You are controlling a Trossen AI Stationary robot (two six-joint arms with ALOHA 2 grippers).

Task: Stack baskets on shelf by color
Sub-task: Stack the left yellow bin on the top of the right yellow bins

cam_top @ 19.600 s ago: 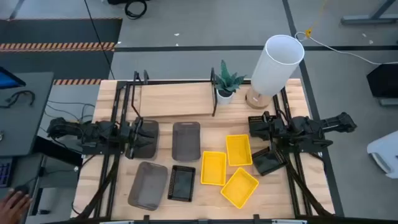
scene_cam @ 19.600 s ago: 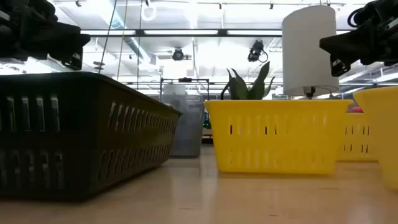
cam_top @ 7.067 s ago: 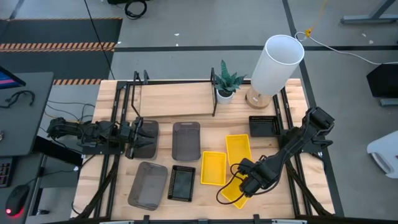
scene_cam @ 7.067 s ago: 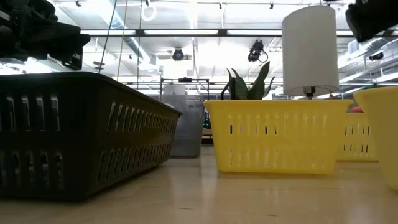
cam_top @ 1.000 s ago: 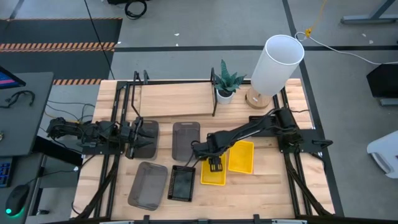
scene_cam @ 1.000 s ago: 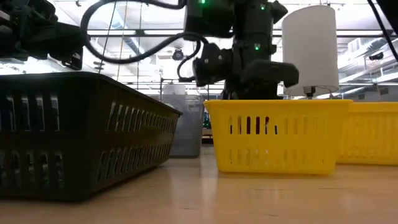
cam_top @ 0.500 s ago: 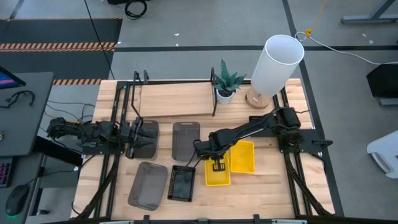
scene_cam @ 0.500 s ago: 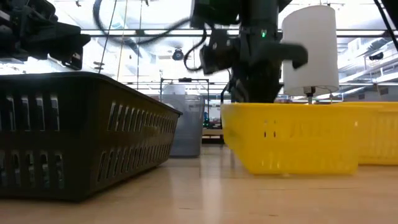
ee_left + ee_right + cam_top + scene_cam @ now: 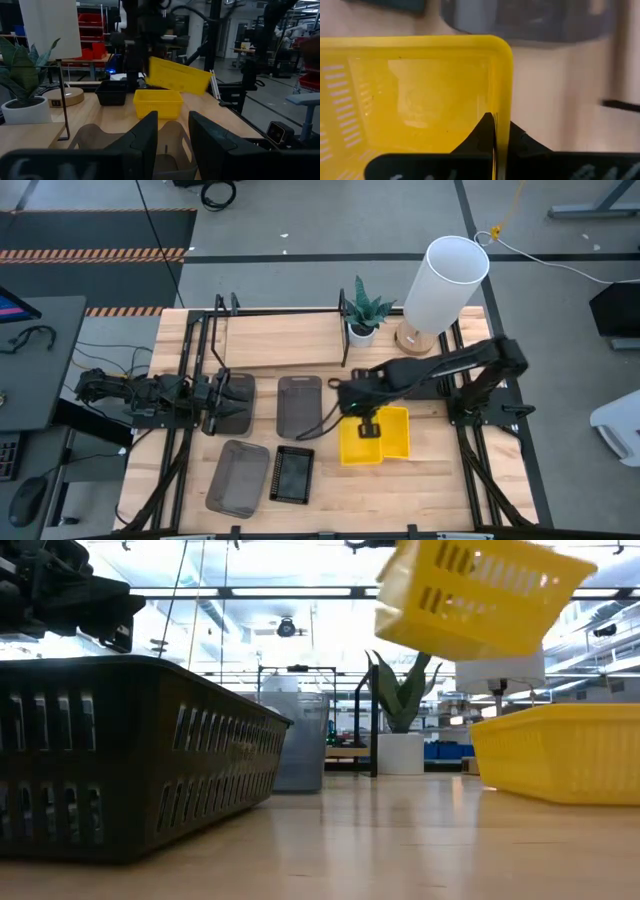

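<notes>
With right end effector [image 9: 366, 423] pinching the rim of the lifted, tilted yellow basket [image 9: 360, 442], level it and lower squarely into the yellow stack [image 9: 395, 430] beside.

a tilted yellow basket [image 9: 478, 595] hangs above the table, over another yellow basket [image 9: 560, 752].

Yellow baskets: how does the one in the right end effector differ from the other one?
The held yellow basket hangs tilted in the air, while the resting yellow basket sits level on the tabletop. The right end effector pinches the held basket's rim; nothing grips the resting one. From above, the held one partly overlaps the resting one. Both share colour and slotted walls.
</notes>
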